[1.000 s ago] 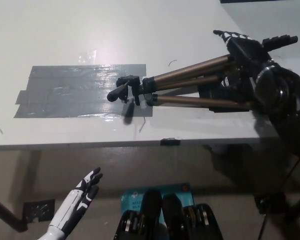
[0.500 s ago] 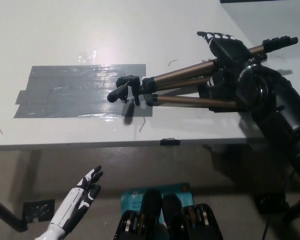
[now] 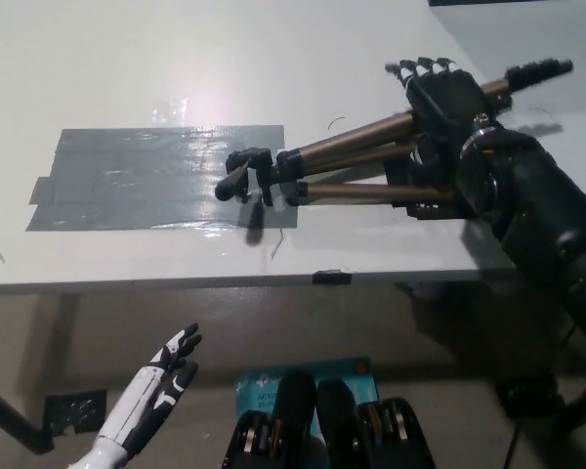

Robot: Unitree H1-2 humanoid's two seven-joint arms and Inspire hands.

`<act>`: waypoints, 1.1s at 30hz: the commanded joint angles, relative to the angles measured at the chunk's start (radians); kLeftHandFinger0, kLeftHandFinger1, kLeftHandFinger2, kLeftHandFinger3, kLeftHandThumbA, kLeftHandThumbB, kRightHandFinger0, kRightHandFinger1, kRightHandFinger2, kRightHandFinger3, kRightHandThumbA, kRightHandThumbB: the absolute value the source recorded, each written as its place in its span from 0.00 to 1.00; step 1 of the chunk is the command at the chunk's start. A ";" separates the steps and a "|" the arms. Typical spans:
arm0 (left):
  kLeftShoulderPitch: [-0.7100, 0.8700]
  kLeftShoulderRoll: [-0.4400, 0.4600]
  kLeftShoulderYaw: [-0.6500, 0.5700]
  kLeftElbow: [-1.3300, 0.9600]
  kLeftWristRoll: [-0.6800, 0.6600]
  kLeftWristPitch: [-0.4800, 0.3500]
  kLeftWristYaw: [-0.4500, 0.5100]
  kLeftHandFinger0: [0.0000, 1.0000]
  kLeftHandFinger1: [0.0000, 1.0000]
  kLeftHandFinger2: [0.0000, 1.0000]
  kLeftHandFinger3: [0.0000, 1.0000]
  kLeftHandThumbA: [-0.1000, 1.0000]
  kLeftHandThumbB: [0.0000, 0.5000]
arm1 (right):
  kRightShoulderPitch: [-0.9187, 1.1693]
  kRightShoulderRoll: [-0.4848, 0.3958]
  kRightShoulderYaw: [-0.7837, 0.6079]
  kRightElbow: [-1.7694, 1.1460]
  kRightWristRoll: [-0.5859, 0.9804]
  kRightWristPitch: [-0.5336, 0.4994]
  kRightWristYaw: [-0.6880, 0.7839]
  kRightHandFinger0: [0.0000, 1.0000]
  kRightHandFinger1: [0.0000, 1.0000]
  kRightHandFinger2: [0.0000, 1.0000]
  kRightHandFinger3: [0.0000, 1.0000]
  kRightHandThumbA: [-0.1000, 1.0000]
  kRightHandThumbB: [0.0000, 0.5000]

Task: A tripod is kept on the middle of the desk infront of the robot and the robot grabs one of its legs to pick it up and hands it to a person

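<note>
Although the white tabletop (image 3: 176, 49) fills most of the head view, only its right half matters. One grey tape patch (image 3: 146, 181) is stuck left of centre. One tripod (image 3: 352, 145) lies on its side, its black head (image 3: 254, 176) over the patch's right edge and its three bronze legs fanning toward the right edge. The black right hand (image 3: 438, 98) lies across the legs near their far ends. Its fingers (image 3: 420, 66) are stretched out past the upper leg rather than curled round it, so it grips nothing yet. The white left hand (image 3: 164, 376) rests low at the left, below the tabletop's front edge, fingers apart and empty. One small dark tab (image 3: 332, 277) sits on that front edge.

The likely trouble is leverage. A grip this far from the head would let the heavy end sag and twist the leg in the fingers. Closing over two legs at once could leave a loose hold, and the free legs could splay on lifting. No person is in view to receive it.
</note>
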 commanded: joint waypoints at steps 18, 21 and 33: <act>-0.037 0.014 -0.003 -0.012 -0.009 -0.037 -0.016 1.00 1.00 1.00 1.00 1.00 0.59 | -0.126 -0.015 0.183 0.224 -0.149 -0.229 -0.522 0.01 0.46 0.84 0.60 0.00 0.39; -0.041 0.014 -0.003 -0.011 -0.011 -0.039 -0.016 1.00 1.00 1.00 1.00 1.00 0.58 | -0.130 -0.014 0.166 0.220 -0.140 -0.247 -0.554 0.00 0.37 0.72 0.64 0.00 0.48; -0.052 0.011 0.000 0.002 -0.003 -0.046 -0.010 1.00 1.00 1.00 1.00 1.00 0.50 | -0.165 -0.039 -0.060 0.126 -0.019 -0.338 -0.581 0.00 0.49 0.91 0.95 0.00 0.36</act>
